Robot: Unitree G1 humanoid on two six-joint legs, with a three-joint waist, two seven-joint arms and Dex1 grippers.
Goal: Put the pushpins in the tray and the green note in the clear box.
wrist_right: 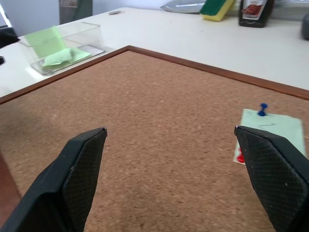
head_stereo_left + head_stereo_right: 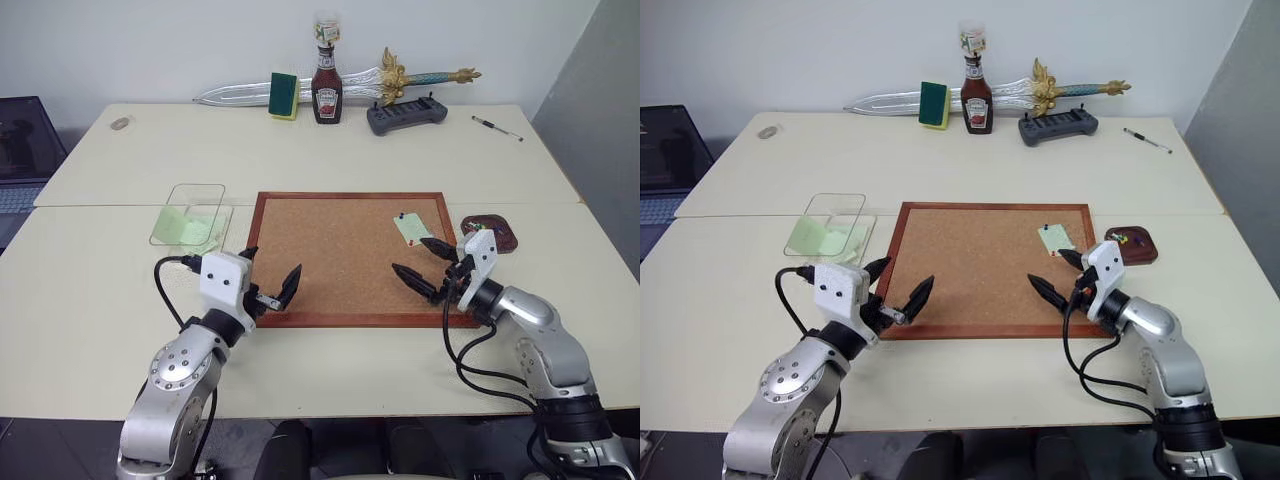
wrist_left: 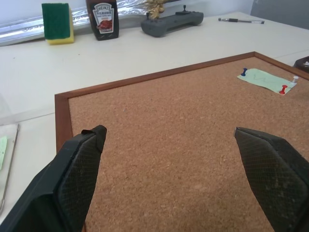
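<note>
From my remote station, even, diffuse indoor light falls from overhead across the pale table (image 2: 330,160), bright without harsh glare. I see only soft, short shadows: a faint one under the left gripper (image 2: 268,283) on the cork board (image 2: 340,260), another beneath the right gripper (image 2: 426,264). The clear box (image 2: 190,215) catches thin highlights along its walls. Head views are sharp at centre, with mild bending of the table edges toward the corners. In the wrist views, the black fingers (image 3: 77,174) loom large and slightly soft, while the board's grain stays crisp.
</note>
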